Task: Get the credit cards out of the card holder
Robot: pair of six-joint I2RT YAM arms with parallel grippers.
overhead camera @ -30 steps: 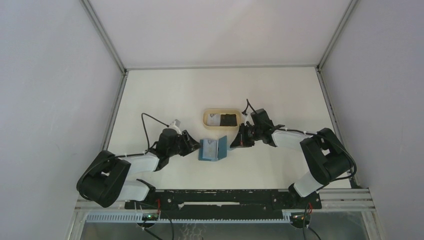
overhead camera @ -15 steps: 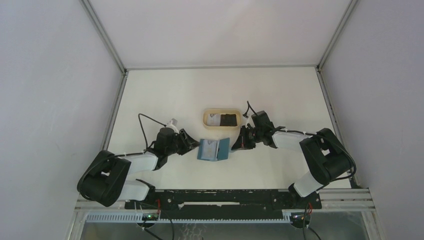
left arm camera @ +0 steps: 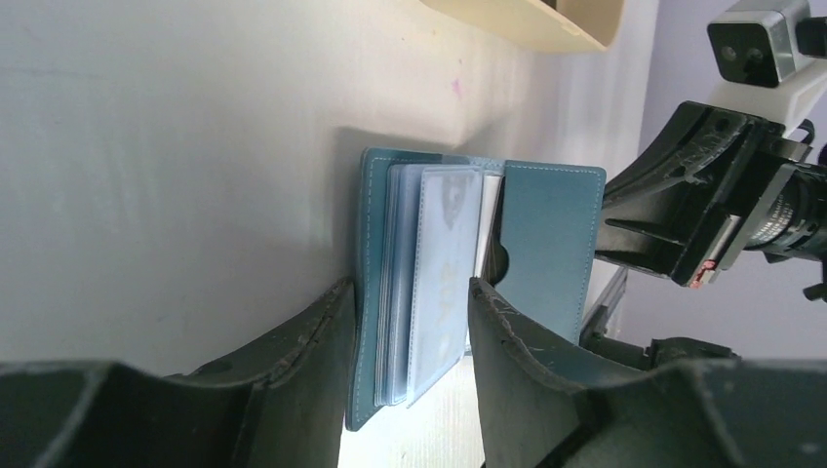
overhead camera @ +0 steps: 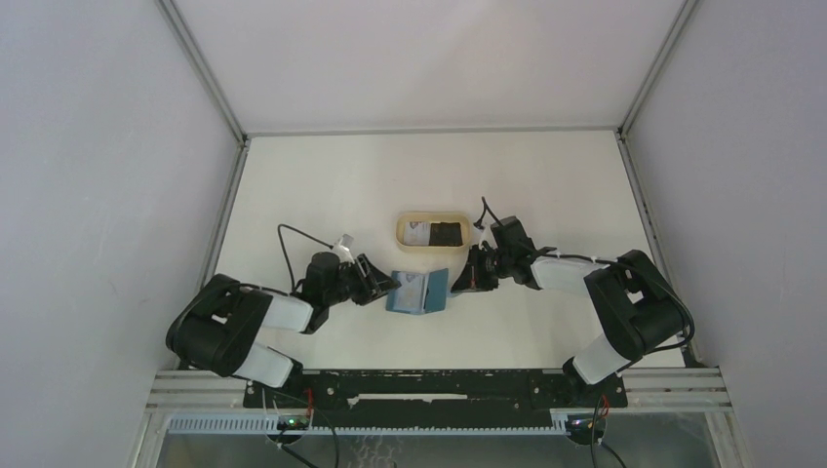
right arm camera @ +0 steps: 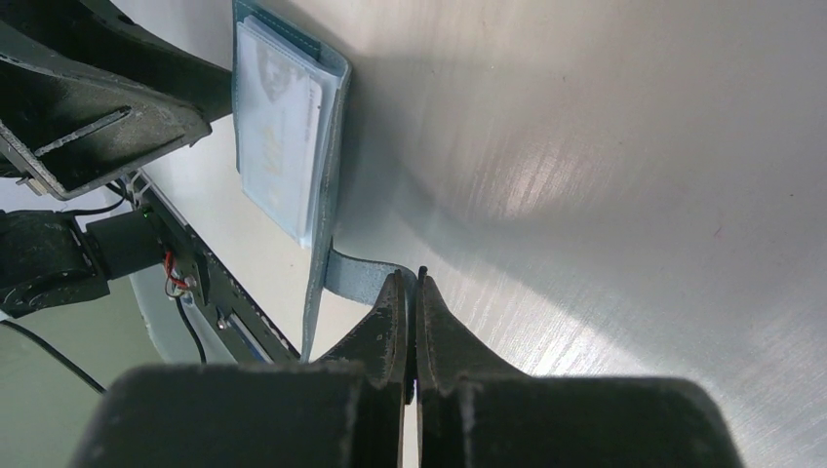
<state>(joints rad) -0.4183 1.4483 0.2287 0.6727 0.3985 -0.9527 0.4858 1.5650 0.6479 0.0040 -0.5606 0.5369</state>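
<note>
So the card holder (overhead camera: 417,292) sits open on the worktop (overhead camera: 322,195) in the middle, right between the two arms, just in front of the tan tray (overhead camera: 402,226), which already has a white card (overhead camera: 419,234) and a black card (overhead camera: 447,234) lying in it. From the wrist views there's at least one more pale card (right arm camera: 278,136) tucked in the clear sleeves (left arm camera: 439,263), so I'd say the job isn't finished. Handling-wise, the holder looks light and floppy. It'll slide or fold shut if you tug a card without pinning it, and the sleeves look slick and thin, so the card edge is the only stiff thing worth grabbing. I'd go for whatever exposed edge pokes out of the sleeve mouth and pull straight along the pocket. The right end effector (right arm camera: 411,283) has its fingers pressed together, pinching the little snap tab (right arm camera: 356,273), which anchors that side nicely. The left end effector (left arm camera: 410,302) is spread, with one finger outside the cover and the other inside the sleeve stack. It looks more like bracketing than clamping, though I can't tell if the pads actually press. Both arms are stretched low over the worktop, with forearms angled inward, wrists about level and fingers pointing at the holder from opposite sides.
</note>
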